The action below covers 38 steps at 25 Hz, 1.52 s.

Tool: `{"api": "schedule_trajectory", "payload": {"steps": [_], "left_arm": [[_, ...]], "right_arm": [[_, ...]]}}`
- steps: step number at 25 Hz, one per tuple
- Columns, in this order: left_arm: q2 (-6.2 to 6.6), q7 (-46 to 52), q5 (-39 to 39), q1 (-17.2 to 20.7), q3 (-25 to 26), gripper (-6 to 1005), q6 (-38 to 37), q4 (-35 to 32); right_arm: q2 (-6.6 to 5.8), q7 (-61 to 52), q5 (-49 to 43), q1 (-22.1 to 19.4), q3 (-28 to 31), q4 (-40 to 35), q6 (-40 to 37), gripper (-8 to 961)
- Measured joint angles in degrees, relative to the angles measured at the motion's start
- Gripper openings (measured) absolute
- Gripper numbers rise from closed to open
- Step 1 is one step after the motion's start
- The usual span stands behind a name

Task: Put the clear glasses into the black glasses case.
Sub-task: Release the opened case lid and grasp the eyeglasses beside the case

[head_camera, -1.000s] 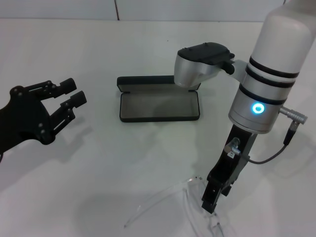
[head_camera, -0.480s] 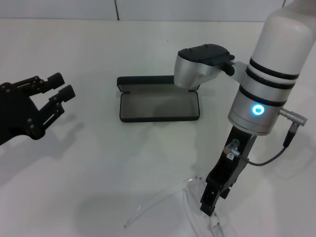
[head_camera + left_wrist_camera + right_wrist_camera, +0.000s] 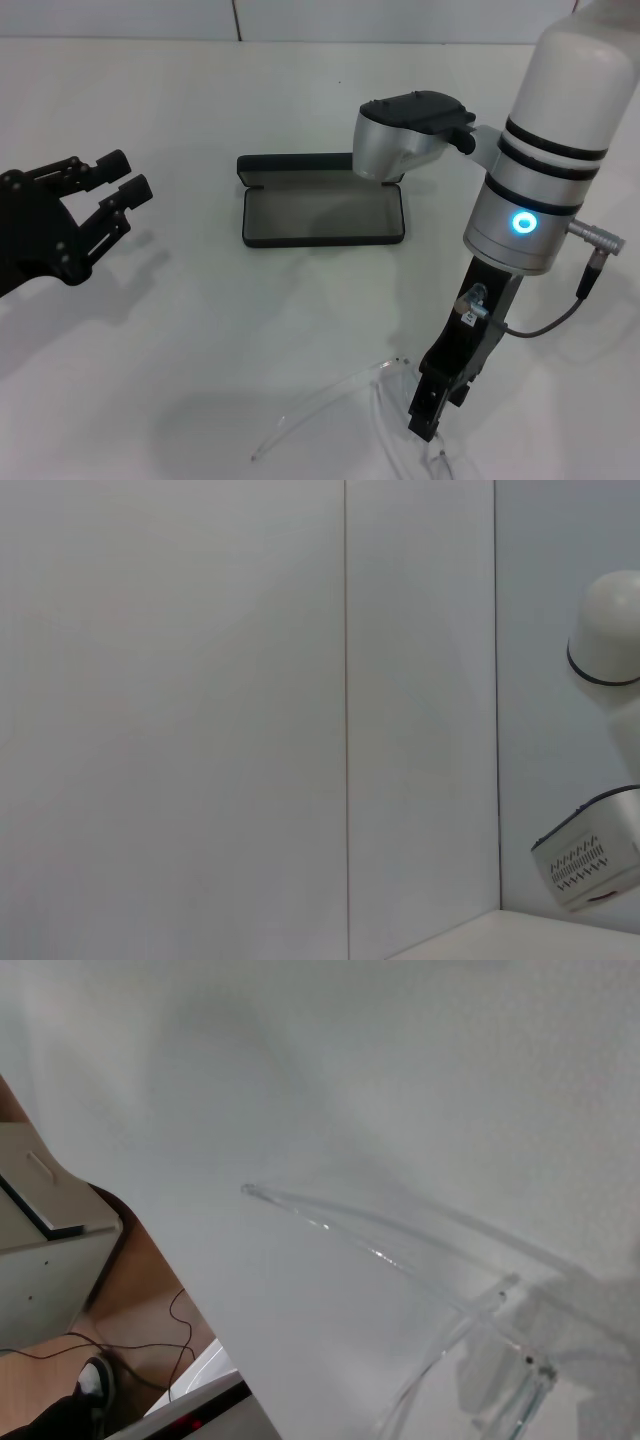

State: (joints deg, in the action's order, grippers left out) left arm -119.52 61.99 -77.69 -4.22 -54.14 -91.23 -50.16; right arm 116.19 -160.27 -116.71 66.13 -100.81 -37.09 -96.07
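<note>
From the head view, the task is barely begun: the black glasses case (image 3: 322, 210) lies open in the middle of the white table (image 3: 200, 320), lid standing up behind it, grey lining bare — nothing is in it yet. The clear glasses (image 3: 350, 405) lie well apart from it at the near edge of the table, one thin temple arm stretched out toward the robot's left. The right gripper (image 3: 425, 425) points down at the end of the frame nearest the robot's right, at or touching it; from here I cannot tell whether its fingers are spread or closed on the plastic. Picking up, carrying and placing all remain, by my judgement. The left gripper (image 3: 112, 190) hovers off to the left above the table, fingers apart and holding nothing, well clear of both things.

The left wrist view shows only a pale wall panel and part of the robot's body — nothing of the task.

The right wrist view looks closely down on the glasses, resting on the table; no fingers show there.
</note>
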Motion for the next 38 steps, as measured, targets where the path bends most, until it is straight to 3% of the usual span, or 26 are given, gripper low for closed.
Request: {"api": "schedule_trajectory", "payload": {"steps": [13,18,38], "left_arm": [[0.01,-0.18,-0.01,-0.26,0.0,290,0.09,0.7],[-0.01,-0.2,-0.01,-0.26,0.0,289,0.15,0.7],[0.0,-0.22,-0.01,-0.35,0.0,289,0.19,1.59]], "right_arm": [[0.0,-0.21,0.68,-0.16,-1.6,0.0,0.25,605],[0.0,-0.22,1.47,0.16,-2.42,0.0,0.92,495],[0.0,-0.23,4.66,0.45,-6.81,0.56,3.46,441]]}}
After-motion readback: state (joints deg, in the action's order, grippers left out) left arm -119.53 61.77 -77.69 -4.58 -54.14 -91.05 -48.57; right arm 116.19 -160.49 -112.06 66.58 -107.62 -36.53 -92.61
